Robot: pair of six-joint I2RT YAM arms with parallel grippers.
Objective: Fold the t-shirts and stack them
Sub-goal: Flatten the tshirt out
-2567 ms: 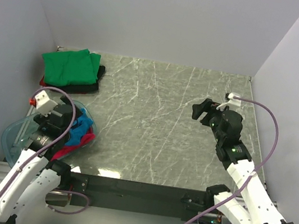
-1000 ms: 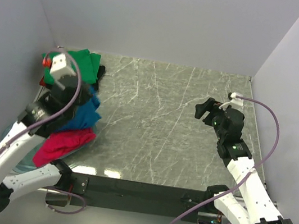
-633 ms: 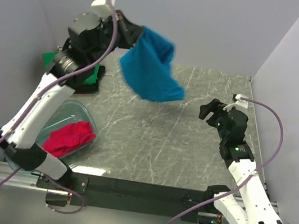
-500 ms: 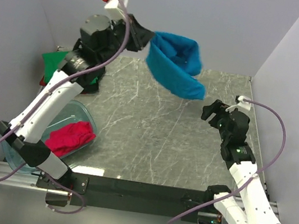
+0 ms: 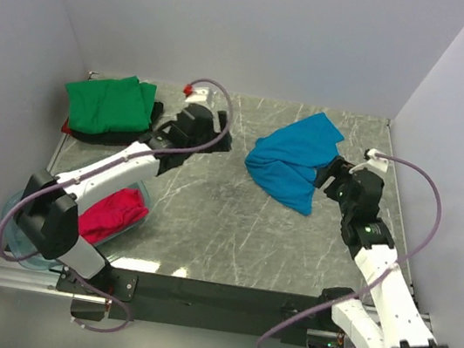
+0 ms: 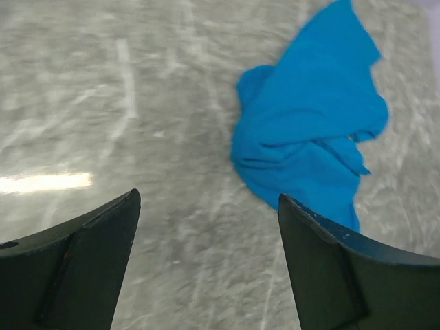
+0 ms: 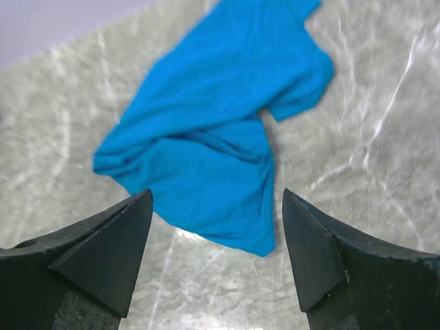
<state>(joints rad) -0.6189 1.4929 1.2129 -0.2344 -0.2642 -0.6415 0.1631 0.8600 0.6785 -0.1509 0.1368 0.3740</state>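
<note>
Table (image 5: 206,223), marble-patterned: blue t-shirt (image 5: 291,161) lies crumpled at far right, free of both arms. Left gripper (image 6: 206,206) and right gripper (image 7: 216,196): jaws wide, empty; advised to pinch two shoulder corners and draw the cloth flat before folding.

Crumpled blue t-shirt (image 5: 290,160) lies beside right gripper (image 5: 332,174).

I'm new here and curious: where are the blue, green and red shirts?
blue t-shirt (image 5: 291,161): top view, middle of the crumpled cloth.
green t-shirt (image 5: 106,103): top view, folded top face.
red t-shirt (image 5: 111,212): top view, bunched middle.
</note>
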